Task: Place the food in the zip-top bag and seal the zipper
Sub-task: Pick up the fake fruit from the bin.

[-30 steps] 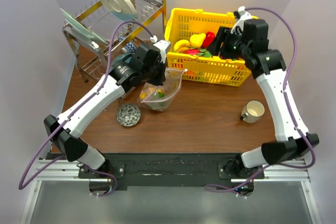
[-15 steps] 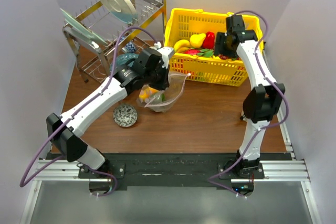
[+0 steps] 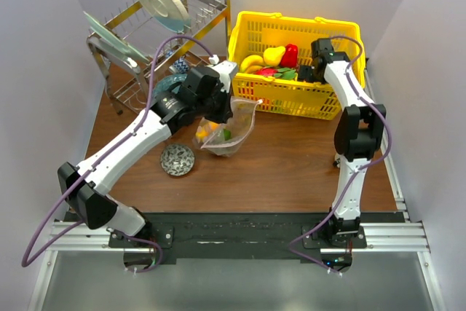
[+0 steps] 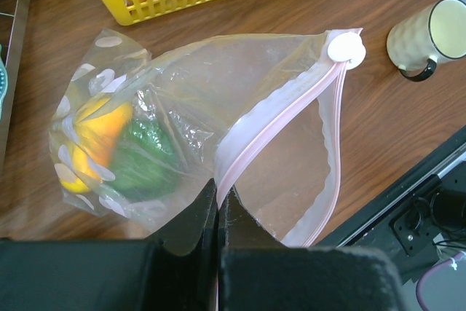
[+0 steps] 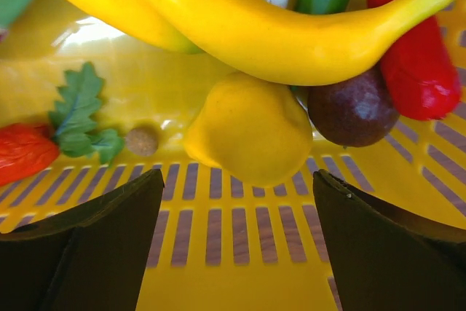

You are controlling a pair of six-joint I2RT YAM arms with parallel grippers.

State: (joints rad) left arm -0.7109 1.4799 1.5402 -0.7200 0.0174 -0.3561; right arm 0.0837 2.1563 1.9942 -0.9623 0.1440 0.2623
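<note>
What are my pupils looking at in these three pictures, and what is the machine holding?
Two robot arms are bolted to a table. One picture looks down from above; the other two come from wrist cameras. On the table: a basket of toy food, a dish rack, a bowl, a mug and a clear bag with some food inside. The left gripper pinches the bag's open mouth. The right gripper is open over the basket's round yellow fruit, holding nothing.

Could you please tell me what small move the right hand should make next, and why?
Probably lower the right hand and close on the round yellow fruit: it hangs open, lined up on that piece in the basket, while the left hand holds the zip-top bag open.
</note>
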